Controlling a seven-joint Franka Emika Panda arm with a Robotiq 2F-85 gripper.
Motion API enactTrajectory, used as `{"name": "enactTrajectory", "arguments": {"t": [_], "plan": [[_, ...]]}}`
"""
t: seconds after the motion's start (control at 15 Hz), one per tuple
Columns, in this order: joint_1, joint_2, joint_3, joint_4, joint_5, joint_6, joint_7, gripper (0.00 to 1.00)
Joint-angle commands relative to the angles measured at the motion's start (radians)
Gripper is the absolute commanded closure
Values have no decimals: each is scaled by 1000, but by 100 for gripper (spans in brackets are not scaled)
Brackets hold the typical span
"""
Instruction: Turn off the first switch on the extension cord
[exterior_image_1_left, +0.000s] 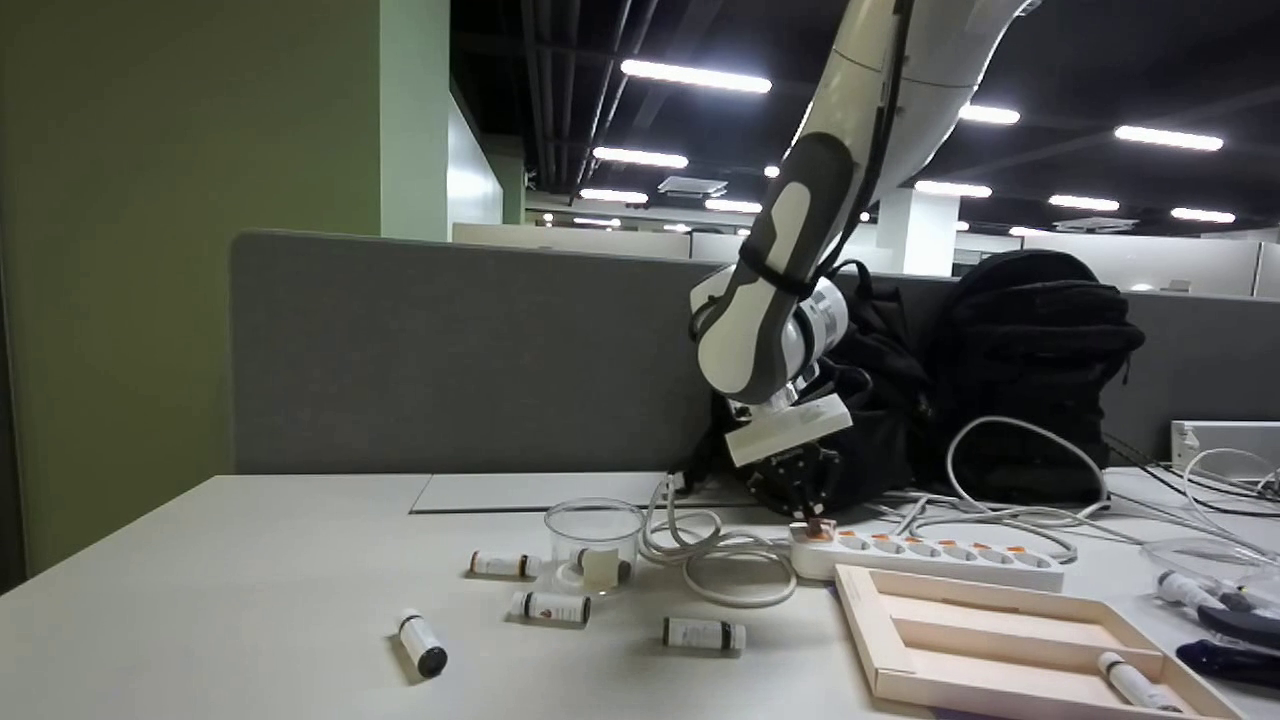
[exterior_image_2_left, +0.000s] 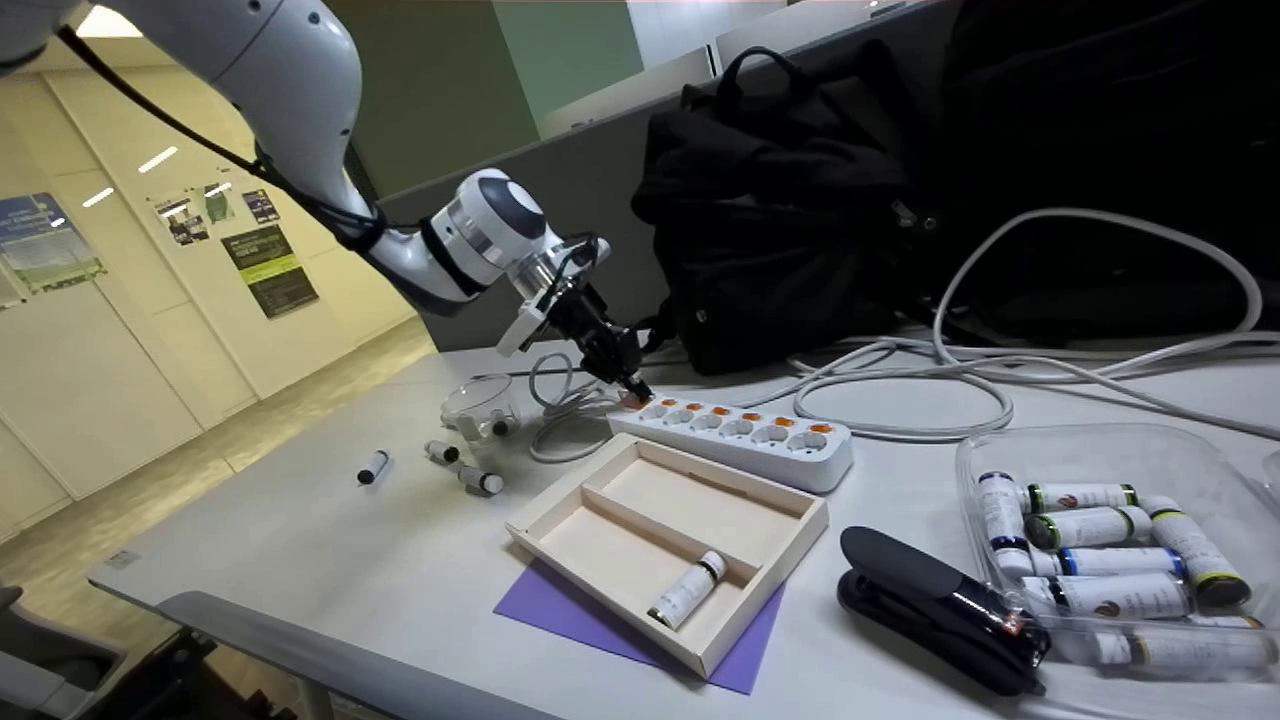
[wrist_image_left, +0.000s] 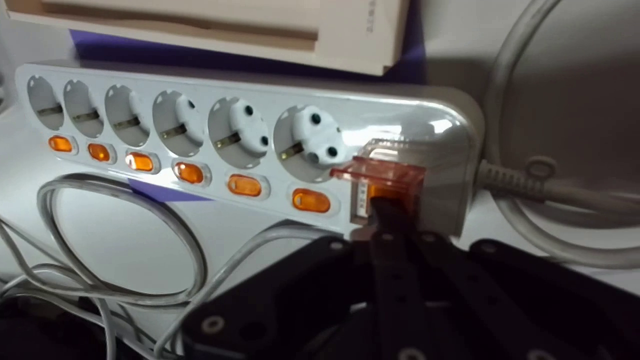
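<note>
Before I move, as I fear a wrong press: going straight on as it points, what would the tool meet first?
Probably the orange switch by the raised reddish cover on the power strip. The tool hides part of it in the wrist view, so whether they touch is unclear.

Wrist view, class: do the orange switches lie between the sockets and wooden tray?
No: the sockets lie between the switches and the tray.

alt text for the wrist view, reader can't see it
A black gripper is at the large end switch of a white extension cord, the switch's clear red cover raised. Six sockets with smaller orange switches line the rest.
</note>
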Motion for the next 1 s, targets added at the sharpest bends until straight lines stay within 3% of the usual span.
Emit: {"name": "enactTrajectory", "arguments": {"t": [0.0,0.07,0.47,0.8,0.87,0.93], "plan": [[96,-181,-6,-239,-78,154,104,100],[119,-223,-8,-288,-96,193,120,81],[233,-503,-59,-544,-269,298,277,41],[112,-726,48,-693,-354,287,240,5],[79,-752,72,-708,-366,285,245,2],[53,-664,113,-632,-363,276,257,18]]}}
